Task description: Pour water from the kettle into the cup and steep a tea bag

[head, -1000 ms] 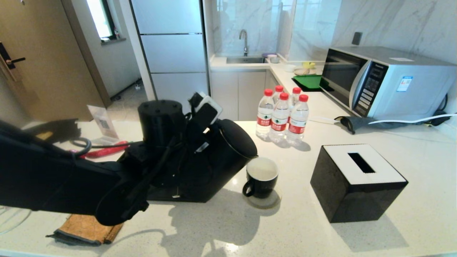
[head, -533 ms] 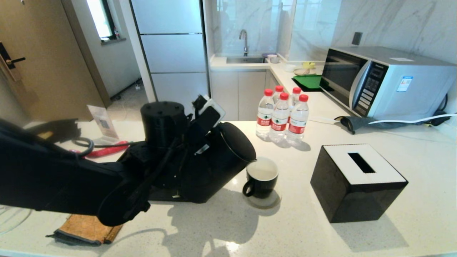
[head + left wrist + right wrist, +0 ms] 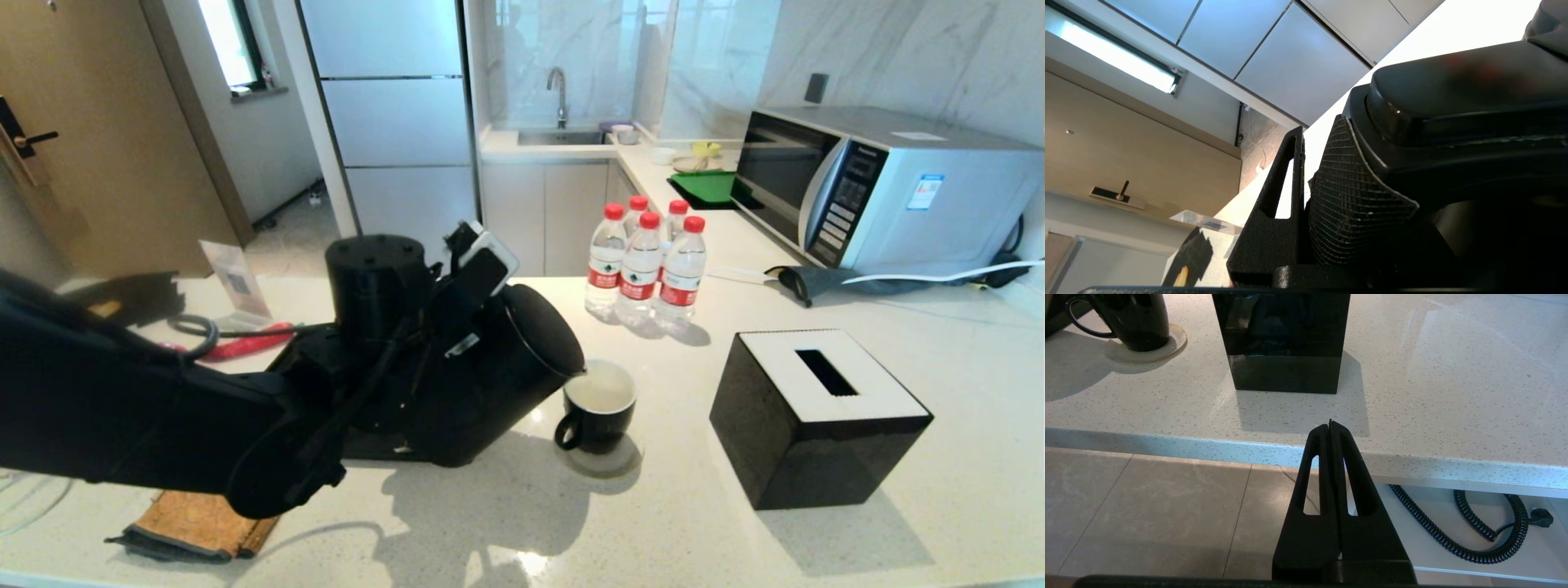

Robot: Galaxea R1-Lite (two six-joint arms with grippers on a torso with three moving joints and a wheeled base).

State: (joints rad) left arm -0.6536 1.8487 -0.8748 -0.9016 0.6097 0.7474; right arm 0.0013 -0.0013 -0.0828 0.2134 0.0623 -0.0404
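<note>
The left gripper (image 3: pixel 1306 204) is clamping the kettle (image 3: pixel 490 367) handle, tilting its spout over the cup (image 3: pixel 598 406) to pour (right gripper (image 3: pixel 1331 428) pressed together, parked by the counter edge).

surface: white speckled counter (image 3: pixel 735 539) | centre: coaster (image 3: pixel 606 460) under cup (image 3: pixel 598 406) | right: black tissue box (image 3: pixel 816 416) | far centre: five red-capped bottles (image 3: pixel 645 265) | far right: microwave (image 3: pixel 882 188), grey cloth (image 3: pixel 816 282) | near left: brown mat (image 3: pixel 196 527)
</note>
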